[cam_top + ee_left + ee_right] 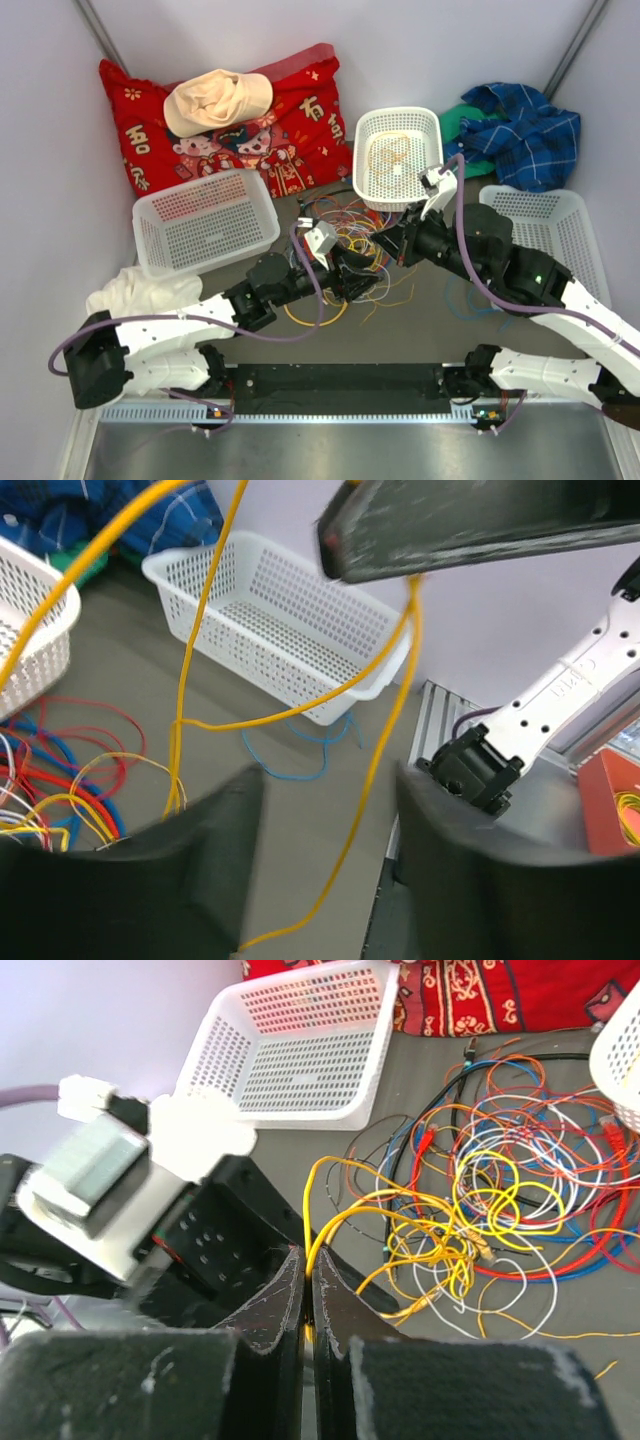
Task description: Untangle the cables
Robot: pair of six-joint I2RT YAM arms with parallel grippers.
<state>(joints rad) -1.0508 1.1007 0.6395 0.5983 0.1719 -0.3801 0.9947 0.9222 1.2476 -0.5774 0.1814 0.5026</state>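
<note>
The left arm reaches high over the table, running from its base at the near left toward the middle. The left gripper (357, 278) sits above the near edge of the cables (345, 222). In its wrist view the fingers (140, 880) stand wide apart, and a yellow cable (340, 1220) runs down through the gap without being pinched

The right arm comes in from the near right and angles left, with its wrist bent over the right side of the tangle. The right gripper (308, 1256) has its fingers pressed nearly together on that yellow cable, which arcs out of the tips toward the heap. The two grippers are close together, facing each other

The cables are a loose heap of yellow, red, blue, white, orange and black loops in the middle of the table. They lie between the white basket (205, 222) on the left, the smaller basket (398, 150) behind and a third basket (545, 225) on the right. A lone blue wire (290, 770) lies apart, just beside that third basket
</note>
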